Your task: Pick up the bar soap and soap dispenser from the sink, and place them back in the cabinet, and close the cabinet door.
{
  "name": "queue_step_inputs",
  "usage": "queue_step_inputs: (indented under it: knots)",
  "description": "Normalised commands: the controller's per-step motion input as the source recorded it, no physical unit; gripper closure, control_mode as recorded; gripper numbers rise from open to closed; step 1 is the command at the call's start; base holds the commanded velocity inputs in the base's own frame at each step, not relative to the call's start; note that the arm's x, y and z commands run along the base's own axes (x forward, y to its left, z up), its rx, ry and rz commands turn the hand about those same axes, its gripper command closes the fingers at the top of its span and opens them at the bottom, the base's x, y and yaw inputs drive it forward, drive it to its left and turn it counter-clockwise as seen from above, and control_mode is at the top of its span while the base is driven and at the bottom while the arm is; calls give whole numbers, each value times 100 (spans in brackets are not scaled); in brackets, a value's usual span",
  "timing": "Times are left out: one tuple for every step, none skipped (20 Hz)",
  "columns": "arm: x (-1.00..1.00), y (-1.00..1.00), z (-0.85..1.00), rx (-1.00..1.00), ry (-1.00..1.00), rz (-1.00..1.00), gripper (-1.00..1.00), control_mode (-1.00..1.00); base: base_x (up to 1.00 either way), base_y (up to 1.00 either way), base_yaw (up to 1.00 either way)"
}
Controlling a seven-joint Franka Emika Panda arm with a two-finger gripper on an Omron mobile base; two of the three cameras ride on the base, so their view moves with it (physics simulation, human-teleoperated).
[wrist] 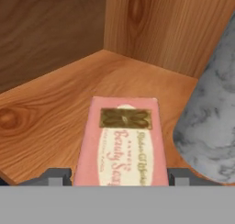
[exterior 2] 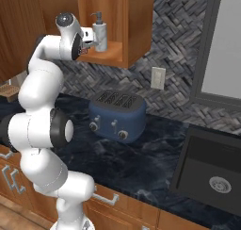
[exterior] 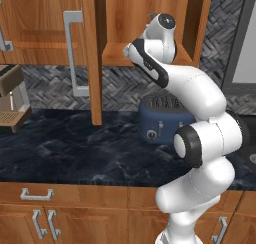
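While reaching into the open cabinet (exterior 2: 136,26), gripper (wrist: 120,179) up at the shelf's front edge. Fingers (wrist: 54,177) parted, one on each side of the bar soap (wrist: 121,142), just clear of it by the look. Soap flat on the shelf floor, label up, toward the front. Soap dispenser (exterior 2: 99,32) upright just beside it, near the middle of the shelf's width. Cabinet door (exterior: 91,53) swung wide open. Sink (exterior 2: 212,172) at the counter's right end.
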Motion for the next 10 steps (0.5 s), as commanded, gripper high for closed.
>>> queue_step_inputs:
  knots:
    - [0,0,0,0,0,0,-100,-100,0,0,0]
    - [0,0,0,0,0,0,-100,-100,0,0,0]
    - [0,0,0,0,0,0,-100,-100,0,0,0]
    - [0,0,0,0,0,0,-100,-100,0,0,0]
    - [0,0,0,0,0,0,-100,-100,0,0,0]
    - [0,0,0,0,0,0,-100,-100,0,0,0]
    - [0,0,0,0,0,0,-100,-100,0,0,0]
    - [0,0,0,0,0,0,-100,-100,0,0,0]
    - [0,0,0,0,0,0,-100,-100,0,0,0]
    - [0,0,0,0,-2,0,-100,-100,0,0,0]
